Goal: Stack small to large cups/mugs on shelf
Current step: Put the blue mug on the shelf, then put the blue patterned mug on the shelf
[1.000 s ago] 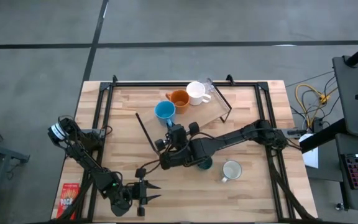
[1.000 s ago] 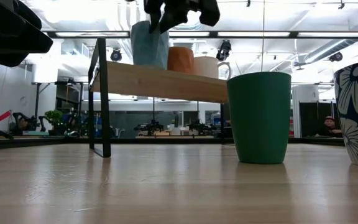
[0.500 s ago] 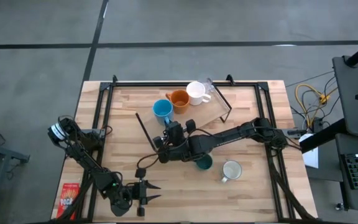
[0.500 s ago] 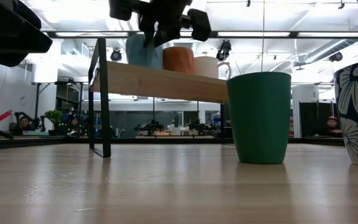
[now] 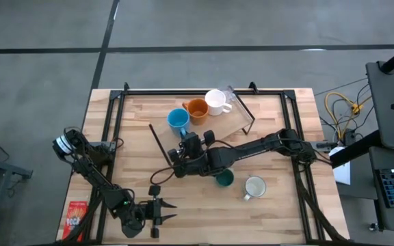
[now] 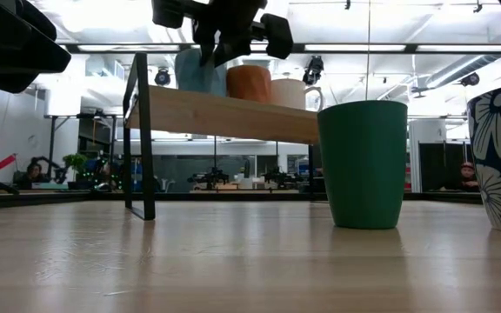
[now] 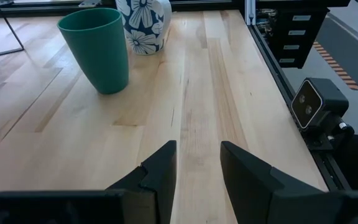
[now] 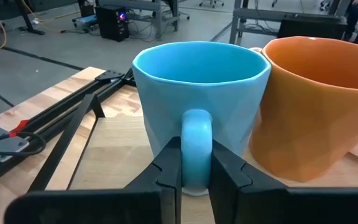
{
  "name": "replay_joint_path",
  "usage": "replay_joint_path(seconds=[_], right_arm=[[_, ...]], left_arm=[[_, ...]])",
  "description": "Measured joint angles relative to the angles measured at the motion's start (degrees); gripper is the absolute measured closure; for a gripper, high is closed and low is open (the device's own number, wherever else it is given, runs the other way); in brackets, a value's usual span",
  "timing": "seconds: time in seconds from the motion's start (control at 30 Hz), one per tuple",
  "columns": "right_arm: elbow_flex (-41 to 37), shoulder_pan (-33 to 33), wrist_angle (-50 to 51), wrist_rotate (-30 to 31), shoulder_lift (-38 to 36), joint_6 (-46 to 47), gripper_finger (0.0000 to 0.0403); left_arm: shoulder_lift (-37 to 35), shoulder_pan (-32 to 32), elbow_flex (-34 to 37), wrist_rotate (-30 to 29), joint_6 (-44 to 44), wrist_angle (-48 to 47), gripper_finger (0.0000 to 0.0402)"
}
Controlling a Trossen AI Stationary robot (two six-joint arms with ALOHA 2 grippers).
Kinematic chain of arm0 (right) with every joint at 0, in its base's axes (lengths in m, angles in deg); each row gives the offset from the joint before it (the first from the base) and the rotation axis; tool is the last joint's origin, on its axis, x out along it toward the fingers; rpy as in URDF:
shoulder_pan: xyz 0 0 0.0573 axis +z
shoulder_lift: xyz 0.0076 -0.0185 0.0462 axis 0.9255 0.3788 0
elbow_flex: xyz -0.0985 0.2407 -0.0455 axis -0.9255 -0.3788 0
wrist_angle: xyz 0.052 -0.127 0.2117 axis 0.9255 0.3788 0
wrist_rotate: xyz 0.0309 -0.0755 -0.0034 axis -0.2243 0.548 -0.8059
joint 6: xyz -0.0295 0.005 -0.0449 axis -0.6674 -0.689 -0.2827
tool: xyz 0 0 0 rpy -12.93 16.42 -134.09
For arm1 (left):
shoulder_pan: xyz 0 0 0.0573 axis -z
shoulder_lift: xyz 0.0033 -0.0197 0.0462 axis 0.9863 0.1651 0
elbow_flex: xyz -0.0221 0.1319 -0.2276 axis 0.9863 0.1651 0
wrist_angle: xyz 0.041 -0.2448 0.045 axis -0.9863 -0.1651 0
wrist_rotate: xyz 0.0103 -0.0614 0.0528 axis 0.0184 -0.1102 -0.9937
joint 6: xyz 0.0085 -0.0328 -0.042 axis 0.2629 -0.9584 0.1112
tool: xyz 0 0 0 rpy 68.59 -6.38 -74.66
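The shelf (image 5: 219, 124), a light-wood plank on black wire legs, stands at the table's far middle. On it, from right to left, stand the white mug (image 5: 215, 102), the orange mug (image 5: 197, 108) and the light blue mug (image 5: 178, 120). My right gripper (image 5: 185, 142) is at the blue mug's near side, shut on it. The dark teal mug (image 5: 224, 180) and the pale flowered mug (image 5: 254, 186) stand on the tabletop at the near right. My left gripper (image 5: 161, 212) is open and empty near the front edge. My right gripper pinches the blue mug's handle (image 8: 196, 134) between its two fingers, one on each side of the loop. The fingers come about level from the table's near side. The mug stands upright with its base on the shelf's left end (image 6: 200, 74), beside the orange mug (image 8: 309, 106).
The teal mug (image 6: 364, 165) stands just near of the shelf, partly under my right arm. A red packet (image 5: 77, 217) lies at the front left corner. A small camera block (image 7: 319, 102) sits at the table's edge in the left wrist view.
My right gripper has gone a little toward the table's left and down with the blue mug. The mug has come down to stand on the shelf's left end. Over the last half second nothing has moved.
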Motion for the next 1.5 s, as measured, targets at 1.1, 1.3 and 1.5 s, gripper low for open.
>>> replay_joint_path(seconds=[1.1, 1.3, 1.5], right_arm=[[-0.02, 4.27, 0.57, 1.13, -6.08, -5.69, 0.0253], [-0.04, 7.35, 1.88, 1.94, -9.44, -10.07, 0.0245], [-0.16, 13.09, 6.93, 2.50, -12.89, -13.11, 0.0253]], left_arm=[[0.00, 0.44, -0.09, 0.02, 0.00, -0.02, 0.0291], [0.00, 0.44, 0.07, 0.46, 0.00, -0.13, 0.0291], [0.00, 0.44, 0.28, 1.76, -0.58, -0.93, 0.0291]])
